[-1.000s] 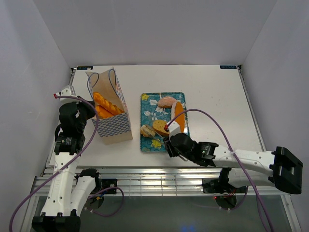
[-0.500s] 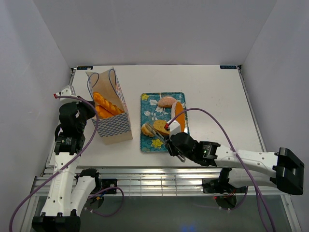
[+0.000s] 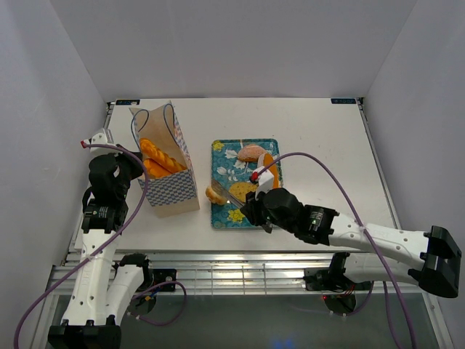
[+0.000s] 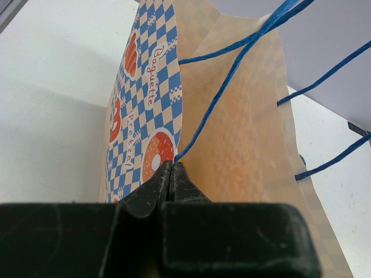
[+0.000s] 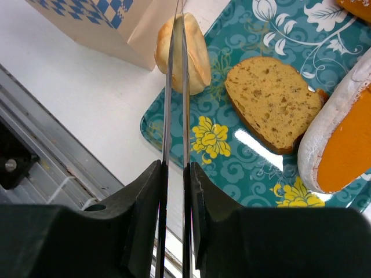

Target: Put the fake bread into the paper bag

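Left tool (image 4: 172,174) clamped; right tool (image 5: 177,23) nearly closed.

paper bag (image 3: 168,183) upright, checked bottom, blue cords, long golden loaves (image 3: 157,155) inside. small roll (image 3: 216,194) overhanging tray (image 3: 227,164) edge, tan slice (image 3: 243,190) flat beside it.

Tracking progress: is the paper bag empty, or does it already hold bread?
It holds bread. The paper bag stands upright, and orange loaves show inside its open top in the top view.
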You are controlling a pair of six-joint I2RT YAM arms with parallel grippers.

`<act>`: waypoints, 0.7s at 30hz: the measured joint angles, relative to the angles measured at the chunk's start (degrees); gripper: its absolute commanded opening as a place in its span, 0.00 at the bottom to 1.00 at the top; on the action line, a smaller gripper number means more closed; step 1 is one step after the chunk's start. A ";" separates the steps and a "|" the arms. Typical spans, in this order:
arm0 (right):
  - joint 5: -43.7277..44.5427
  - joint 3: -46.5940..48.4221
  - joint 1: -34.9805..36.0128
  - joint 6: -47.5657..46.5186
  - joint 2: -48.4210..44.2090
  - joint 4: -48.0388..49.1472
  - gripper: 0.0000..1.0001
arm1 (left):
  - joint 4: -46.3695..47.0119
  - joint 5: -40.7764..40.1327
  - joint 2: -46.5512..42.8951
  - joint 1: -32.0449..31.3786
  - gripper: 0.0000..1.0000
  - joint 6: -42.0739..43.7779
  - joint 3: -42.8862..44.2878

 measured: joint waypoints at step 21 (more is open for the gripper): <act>-10.80 3.54 -6.08 -3.21 -13.70 1.51 0.08 | -0.04 -0.04 -0.52 0.00 0.09 0.20 0.00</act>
